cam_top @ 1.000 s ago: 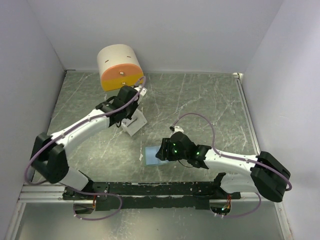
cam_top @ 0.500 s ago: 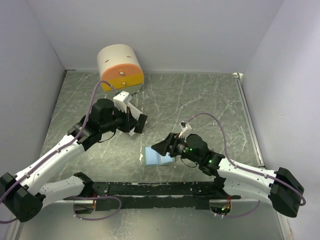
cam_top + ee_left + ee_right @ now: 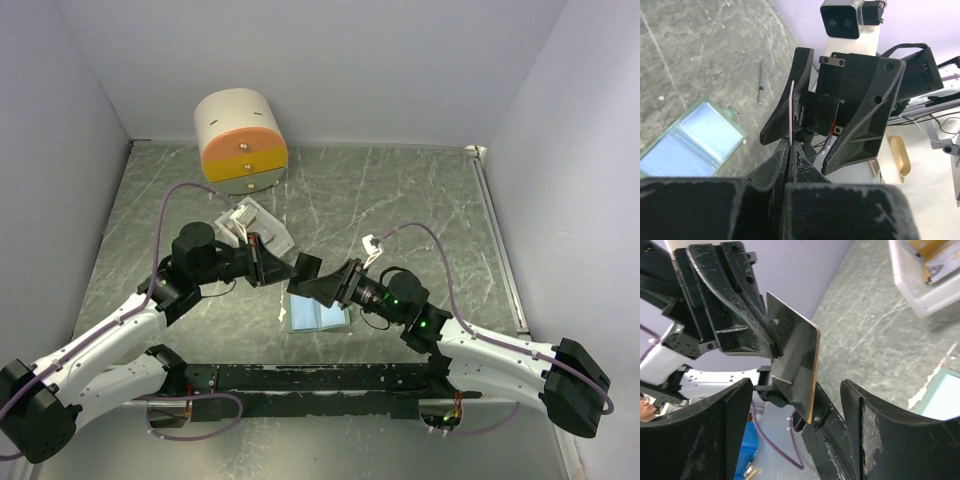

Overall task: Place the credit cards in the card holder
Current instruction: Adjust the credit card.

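We are pinching a dark credit card (image 3: 790,107) edge-up in our left gripper (image 3: 790,150), raised just beside the card holder (image 3: 318,315), which is lying open. Our right gripper (image 3: 322,287), over the holder, is wide open and starting to close, facing the card.

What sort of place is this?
Probably a robot test booth: a left arm and right arm bolted to a table, plain walls boxing it in, props like a wallet and drawer unit.
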You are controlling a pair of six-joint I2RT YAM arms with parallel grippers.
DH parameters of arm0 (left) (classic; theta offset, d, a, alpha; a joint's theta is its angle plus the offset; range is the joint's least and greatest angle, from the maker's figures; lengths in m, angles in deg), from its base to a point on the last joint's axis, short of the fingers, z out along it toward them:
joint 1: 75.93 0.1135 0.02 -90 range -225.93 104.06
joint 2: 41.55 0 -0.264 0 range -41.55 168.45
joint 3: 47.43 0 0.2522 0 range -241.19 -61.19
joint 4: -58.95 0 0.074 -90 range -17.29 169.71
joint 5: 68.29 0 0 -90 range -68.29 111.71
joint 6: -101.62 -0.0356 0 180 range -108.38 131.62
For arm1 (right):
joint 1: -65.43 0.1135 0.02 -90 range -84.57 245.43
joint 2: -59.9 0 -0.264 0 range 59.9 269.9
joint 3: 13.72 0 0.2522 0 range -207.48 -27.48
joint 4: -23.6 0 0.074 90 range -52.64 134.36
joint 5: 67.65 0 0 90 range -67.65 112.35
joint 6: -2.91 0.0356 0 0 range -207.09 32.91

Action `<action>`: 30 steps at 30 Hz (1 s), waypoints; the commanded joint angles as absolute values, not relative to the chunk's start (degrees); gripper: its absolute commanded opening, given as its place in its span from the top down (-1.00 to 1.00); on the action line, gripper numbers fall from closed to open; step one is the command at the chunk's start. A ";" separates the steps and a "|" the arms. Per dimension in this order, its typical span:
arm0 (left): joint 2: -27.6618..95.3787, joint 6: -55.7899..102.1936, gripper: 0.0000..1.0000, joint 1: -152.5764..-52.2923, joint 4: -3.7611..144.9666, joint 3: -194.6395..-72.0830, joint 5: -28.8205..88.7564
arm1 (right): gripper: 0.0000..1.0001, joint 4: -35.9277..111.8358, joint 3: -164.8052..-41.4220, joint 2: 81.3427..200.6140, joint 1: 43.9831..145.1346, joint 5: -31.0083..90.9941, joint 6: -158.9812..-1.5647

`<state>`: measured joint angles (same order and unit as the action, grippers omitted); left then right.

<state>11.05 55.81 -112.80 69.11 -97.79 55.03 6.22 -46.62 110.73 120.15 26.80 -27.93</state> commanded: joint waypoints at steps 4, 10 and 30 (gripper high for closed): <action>10.27 58.34 0.86 -112.94 65.27 -97.05 57.62 | -0.12 -4.35 -43.74 107.53 120.19 30.23 -27.29; 10.15 57.07 0.80 -112.82 67.90 -96.40 56.14 | 0.41 -4.83 -42.44 105.45 120.19 30.76 -27.75; 10.75 52.92 0.62 -111.78 73.67 -100.48 61.87 | 1.00 -6.40 -39.84 103.09 120.17 36.84 -30.80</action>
